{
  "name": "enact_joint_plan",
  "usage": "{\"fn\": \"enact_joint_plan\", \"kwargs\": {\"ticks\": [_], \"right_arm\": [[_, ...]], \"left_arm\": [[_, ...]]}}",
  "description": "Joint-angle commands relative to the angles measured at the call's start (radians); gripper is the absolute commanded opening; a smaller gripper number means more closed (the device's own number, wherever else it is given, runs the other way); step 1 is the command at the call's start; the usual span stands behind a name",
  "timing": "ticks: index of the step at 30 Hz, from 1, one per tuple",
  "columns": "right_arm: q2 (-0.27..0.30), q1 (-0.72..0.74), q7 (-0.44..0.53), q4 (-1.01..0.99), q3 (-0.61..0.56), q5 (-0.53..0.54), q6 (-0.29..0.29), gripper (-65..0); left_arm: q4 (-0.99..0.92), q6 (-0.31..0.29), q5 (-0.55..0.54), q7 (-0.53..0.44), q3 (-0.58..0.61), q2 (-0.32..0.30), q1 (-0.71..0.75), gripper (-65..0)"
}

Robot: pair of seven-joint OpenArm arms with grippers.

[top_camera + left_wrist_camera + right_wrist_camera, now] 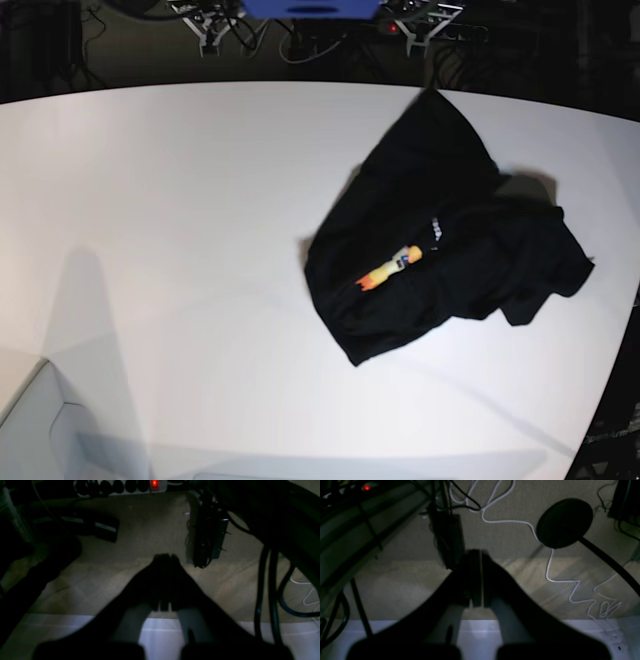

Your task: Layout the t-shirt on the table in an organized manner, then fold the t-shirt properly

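In the left wrist view the left gripper (165, 556) hangs over carpeted floor beyond a pale edge, its dark jaws pressed together on nothing; a power strip (120, 485) with a red switch light and thick black cables (265, 585) lie beneath, so the arm looks parked off the work surface. In the right wrist view the right gripper (477, 552) is likewise clenched and empty, with only a thin slit between its jaws, above the same rough beige carpet, where a kinked white cord (560, 580) trails past a round black stand base (563, 522). In the base view both grippers can be made out; the t-shirt (450, 250) lies on the counter (180, 220), right of centre and near the far edge, a soft matte black heap folded over itself so that only a sliver of orange-yellow print and small white text peeks out. The counter is smooth, white and broad, with a curved rim. Judging from this, laying out has not begun.
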Motion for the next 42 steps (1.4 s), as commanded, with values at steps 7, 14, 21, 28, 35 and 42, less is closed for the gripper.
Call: {"fn": "enact_joint_plan", "kwargs": {"ticks": [7,14,21,28,35,42], "right_arm": [[0.008,0.002,0.001,0.001,0.001,0.001,-0.010,-65.0],[0.005,-0.001,0.003,0.001,0.001,0.001,-0.010,-65.0],[0.005,-0.001,0.003,0.001,0.001,0.001,-0.010,-65.0],[0.008,-0.042,0.003,0.073,0.001,0.001,-0.010,-64.9],[0.008,-0.214,0.003,0.339,-0.006,0.001,-0.007,-65.0],[0.022,-0.312,0.001,0.487,0.001,0.001,-0.007,-65.0]], "left_arm": [[0.005,-0.001,0.002,0.000,-0.001,0.005,-0.001,-64.5],[0.103,-0.001,0.002,0.006,-0.001,0.000,0.031,-64.5],[0.103,-0.001,0.002,0.004,-0.001,0.003,0.033,-64.5],[0.110,-0.001,0.001,-0.002,-0.001,-0.006,0.036,-64.5],[0.321,-0.001,0.001,-0.002,-0.001,-0.023,0.176,-64.9],[0.599,0.004,0.001,0.006,-0.001,-0.041,0.334,-64.9]]}}
